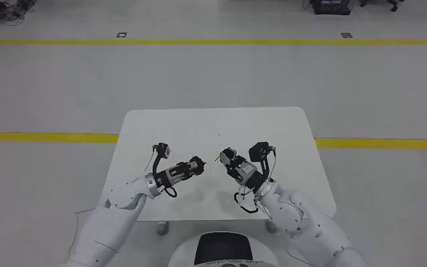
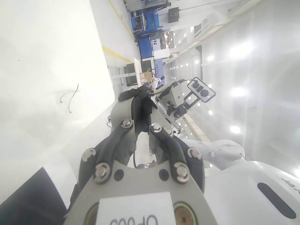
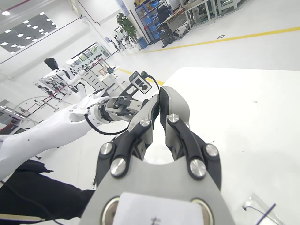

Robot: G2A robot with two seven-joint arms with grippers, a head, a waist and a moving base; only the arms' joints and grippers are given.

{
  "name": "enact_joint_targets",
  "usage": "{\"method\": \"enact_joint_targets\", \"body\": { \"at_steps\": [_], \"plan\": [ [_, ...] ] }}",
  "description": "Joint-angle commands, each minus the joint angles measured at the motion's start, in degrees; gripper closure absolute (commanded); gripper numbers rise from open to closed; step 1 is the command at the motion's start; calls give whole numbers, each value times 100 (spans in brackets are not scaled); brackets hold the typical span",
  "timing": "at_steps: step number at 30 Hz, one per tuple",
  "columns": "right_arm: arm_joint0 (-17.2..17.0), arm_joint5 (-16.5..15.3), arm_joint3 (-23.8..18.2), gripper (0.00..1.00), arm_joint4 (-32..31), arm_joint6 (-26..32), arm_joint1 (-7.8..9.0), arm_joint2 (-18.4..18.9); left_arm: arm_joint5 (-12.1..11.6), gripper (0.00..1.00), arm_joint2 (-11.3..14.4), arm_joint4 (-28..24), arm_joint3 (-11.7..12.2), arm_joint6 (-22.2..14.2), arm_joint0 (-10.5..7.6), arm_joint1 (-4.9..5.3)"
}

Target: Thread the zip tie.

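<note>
While both arms hover over the white rectangular surface (image 1: 267,127) with its rounded corners, the left gripper (image 1: 198,164) and the right gripper (image 1: 224,157) sit tip to tip near the middle. From the top view they're close, with just a small gap between them. The left fingers (image 2: 136,111) are pinched fully together, black pads bunched up at the tip, and honestly I can't tell if anything is caught in there. Same deal on the right: its fingers (image 3: 175,101) are pressed pad to pad with no gap, and a thin dark strand sticks out from their tips. As for the zip tie, the left wrist view shows a few thin wiry strands (image 2: 75,90) lying loose on the surface, well apart from the fingers. The right wrist view has a thin dark strand (image 3: 269,209) lying on the surface too. Can't say which of those is the actual tie.
</note>
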Motion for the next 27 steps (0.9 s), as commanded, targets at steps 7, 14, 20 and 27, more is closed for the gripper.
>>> {"method": "enact_joint_targets", "body": {
  "at_steps": [7,14,20,27],
  "plan": [
    [-36,184,99,100,-34,-307,-53,2,0,100,-63,-149,286,-307,-224,-161],
    [-36,184,99,100,-34,-307,-53,2,0,100,-55,-138,340,-350,-282,-189],
    [-36,184,99,100,-34,-307,-53,2,0,100,-55,-138,340,-350,-282,-189],
    [-36,184,99,100,-34,-307,-53,2,0,100,-55,-138,340,-350,-282,-189]
  ]
}}
